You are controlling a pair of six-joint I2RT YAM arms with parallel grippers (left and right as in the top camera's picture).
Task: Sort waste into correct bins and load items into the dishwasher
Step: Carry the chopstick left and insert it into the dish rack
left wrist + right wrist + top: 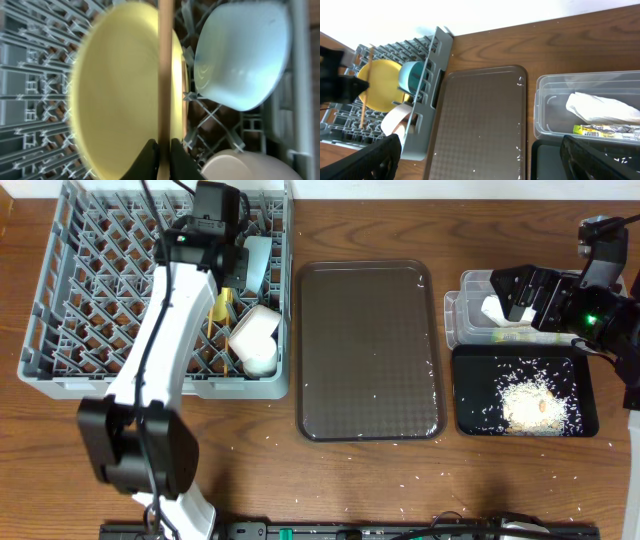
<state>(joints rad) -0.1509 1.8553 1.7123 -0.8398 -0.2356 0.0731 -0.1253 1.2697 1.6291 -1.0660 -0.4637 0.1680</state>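
Your left fingers [148, 157] are closed on a thin wooden chopstick [165, 75], pinching it near its middle. The left wrist view shows its long axis running straight away from the grip, across the face of the round yellow plate [120, 100] that stands on edge in the large grey plastic dish rack [90, 290]. A light blue bowl [240, 55] sits just beside the plate on one side, and a white bowl [240, 167] lies near the fingers. The next move probably turns on the free end finding a gap between the pegs, not the plate's face, so keep the stick along the plate as you lower it. From overhead the arm hides only part of the stick. The right wrist view shows it from the side, standing nearly upright against the plate. Your right fingers [375, 160] are spread wide and hold nothing, poised above the clear rectangular plastic tub [540, 115]. The tub holds a crumpled white paper napkin [600, 107] and a small green-yellow snack wrapper [605, 131]. Whitish rice-like scraps [530, 405] lie in the shallow black tray [470, 415] next to it. The left arm is plainly the nearer one to the rack.
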